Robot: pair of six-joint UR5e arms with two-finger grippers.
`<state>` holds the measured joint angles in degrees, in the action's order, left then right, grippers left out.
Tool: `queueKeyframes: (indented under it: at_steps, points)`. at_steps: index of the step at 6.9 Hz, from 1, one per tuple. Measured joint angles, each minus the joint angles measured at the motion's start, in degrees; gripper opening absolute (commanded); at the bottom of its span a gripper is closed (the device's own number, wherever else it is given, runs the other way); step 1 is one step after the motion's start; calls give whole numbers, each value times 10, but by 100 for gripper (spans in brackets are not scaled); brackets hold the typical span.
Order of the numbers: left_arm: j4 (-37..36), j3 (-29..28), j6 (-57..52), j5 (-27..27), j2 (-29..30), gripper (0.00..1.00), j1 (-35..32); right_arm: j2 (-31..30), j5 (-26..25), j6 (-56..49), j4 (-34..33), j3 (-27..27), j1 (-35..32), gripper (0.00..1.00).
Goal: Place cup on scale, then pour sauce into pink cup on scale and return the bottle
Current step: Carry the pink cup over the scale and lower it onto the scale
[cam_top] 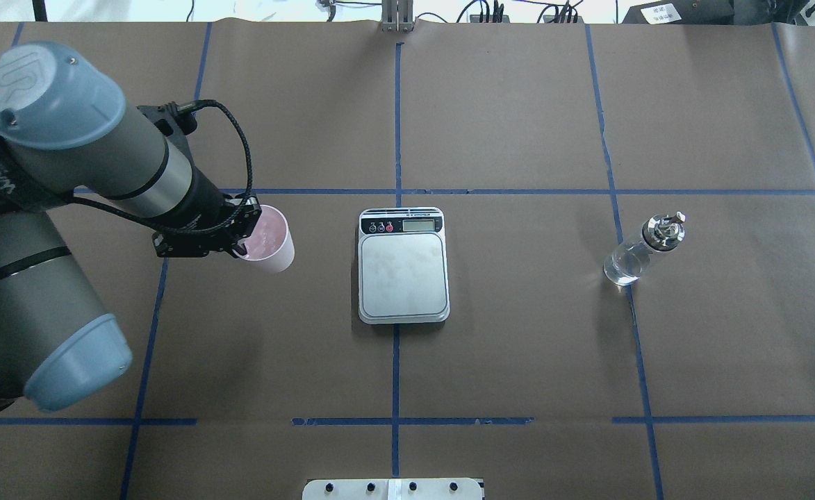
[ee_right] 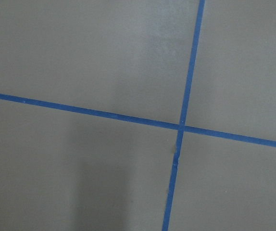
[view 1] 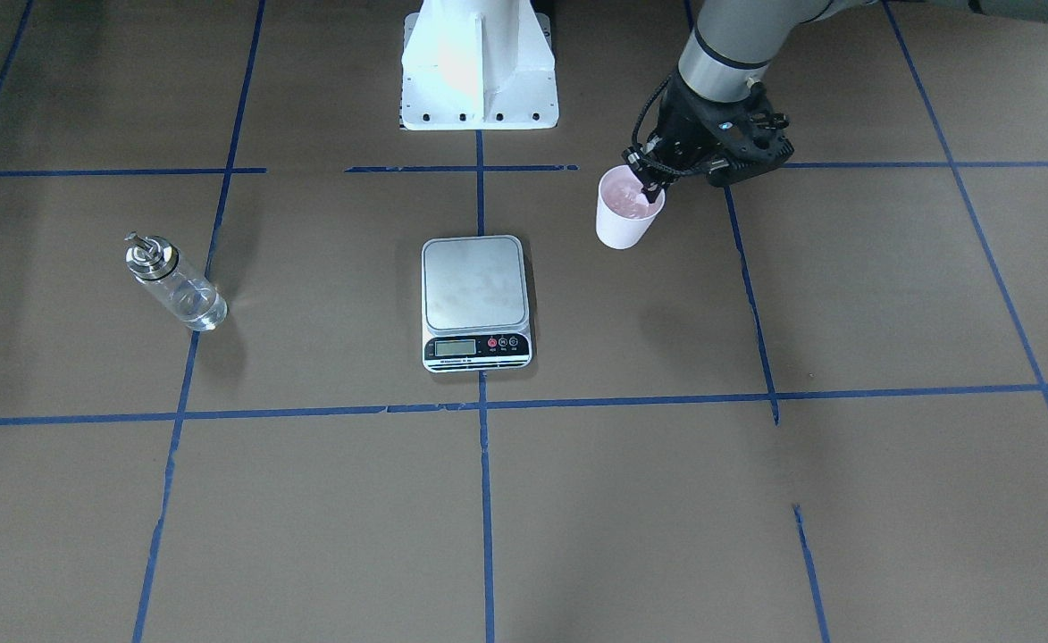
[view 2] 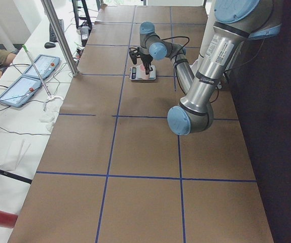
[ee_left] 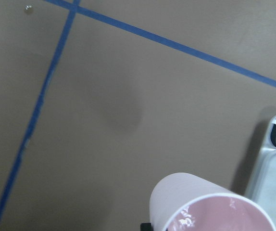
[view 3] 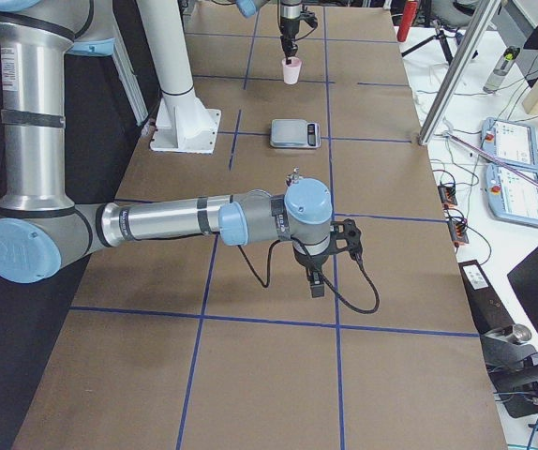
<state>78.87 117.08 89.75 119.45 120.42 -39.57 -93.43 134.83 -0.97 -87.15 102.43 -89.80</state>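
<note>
left gripper (view 1: 648, 187) pinching cup (view 1: 624, 223) rim (one finger inside) | up-right of scale (view 1: 475, 284) | bottle (view 1: 175, 288) mid-left | right gripper (view 3: 315, 281) empty, above table, open or closed can't tell

Bright even light, soft shadows, glint on bottle (view 1: 175, 284).

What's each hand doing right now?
Left hand: closed on the rim of the cup, one finger inside it.
Right hand: seen only in the side view, empty above the table; whether it is open or closed cannot be told.
</note>
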Motion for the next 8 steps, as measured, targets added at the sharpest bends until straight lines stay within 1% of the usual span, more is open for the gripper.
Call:
queueKeyframes:
  at_steps: [2, 4, 6, 7, 8]
  points:
    - [-1, -54, 94, -5, 79, 0, 28, -7, -10, 11, 0, 7, 1, 100]
    - [5, -120, 139, -30, 144, 0, 53, -11, 0, 34, 5, 10, 1, 100]
    - [50, -182, 169, -49, 168, 0, 63, -18, 10, 38, 8, 15, 1, 100]
    - [73, -206, 185, -64, 171, 0, 74, -17, 9, 39, 8, 16, 1, 100]
    - [86, -217, 197, -72, 171, 0, 83, -15, 8, 40, 8, 17, 1, 100]
